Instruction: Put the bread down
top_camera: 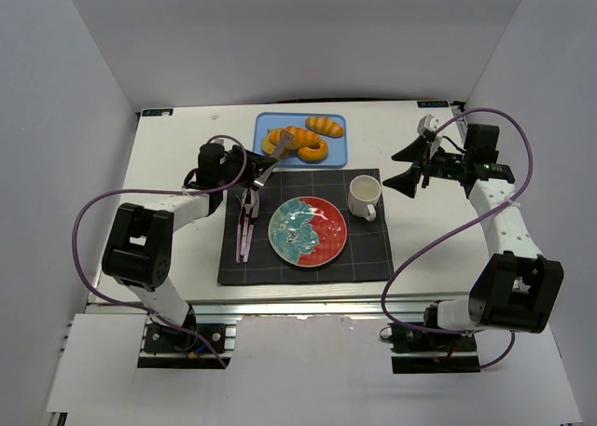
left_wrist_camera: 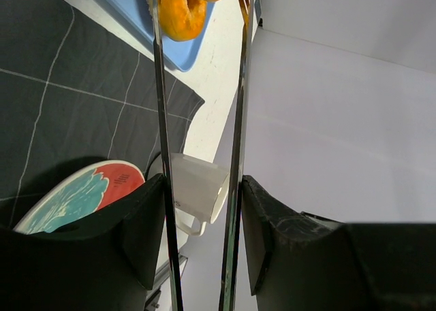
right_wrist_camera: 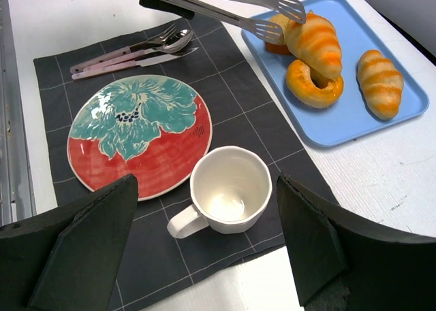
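Bread (right_wrist_camera: pixel 317 42): one croissant
Ring doughnut (right_wrist_camera: pixel 300 86): one
Small striped roll (right_wrist_camera: pixel 381 83): one
Half-hidden orange pastry (right_wrist_camera: pixel 275 45): one
Blue tray (right_wrist_camera: pixel 354 18): one
Plate (right_wrist_camera: pixel 136 158): one
Cup (right_wrist_camera: pixel 228 188): one
Placemat (right_wrist_camera: pixel 252 120): one
Cutlery pieces (right_wrist_camera: pixel 122 56): three
Tongs (right_wrist_camera: pixel 289 8): one pair

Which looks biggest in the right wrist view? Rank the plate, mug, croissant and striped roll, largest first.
1. Plate
2. Mug, though it sits nearest the camera, which flatters it
3. Croissant and striped roll: too alike to rank, the croissant perhaps slightly longer
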Robot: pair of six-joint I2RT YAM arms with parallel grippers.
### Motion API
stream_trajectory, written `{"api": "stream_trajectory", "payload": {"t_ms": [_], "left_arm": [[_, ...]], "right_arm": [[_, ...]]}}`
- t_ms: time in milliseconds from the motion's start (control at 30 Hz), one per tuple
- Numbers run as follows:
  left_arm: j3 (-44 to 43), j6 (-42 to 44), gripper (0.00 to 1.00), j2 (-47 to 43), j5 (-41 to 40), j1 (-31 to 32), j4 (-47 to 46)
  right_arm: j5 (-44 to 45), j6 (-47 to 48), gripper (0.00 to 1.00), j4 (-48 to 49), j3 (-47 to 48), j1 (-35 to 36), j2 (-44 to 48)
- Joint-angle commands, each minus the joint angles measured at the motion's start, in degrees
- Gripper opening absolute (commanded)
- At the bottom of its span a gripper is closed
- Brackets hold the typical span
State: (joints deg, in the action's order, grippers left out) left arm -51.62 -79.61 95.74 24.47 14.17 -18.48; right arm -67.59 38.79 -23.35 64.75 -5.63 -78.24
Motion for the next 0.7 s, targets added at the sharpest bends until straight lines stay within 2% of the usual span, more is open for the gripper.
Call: {"api": "stream_trajectory", "payload": {"t_ms": [0, 667], "left_arm": [[-2.52, -0.45, 0.56, 0.14, -0.47, 0.59, -1.38], [-1.91, -2.56, 0.51, 3.13, -0.83, 1.12, -3.49]], "right_arm": [[-1.84, -0.64, 0.87, 2.00, -0.42, -0.44, 0.98], [-2.98, -1.26, 0.87, 2.70, -1.03, -0.96, 0.98]]}}
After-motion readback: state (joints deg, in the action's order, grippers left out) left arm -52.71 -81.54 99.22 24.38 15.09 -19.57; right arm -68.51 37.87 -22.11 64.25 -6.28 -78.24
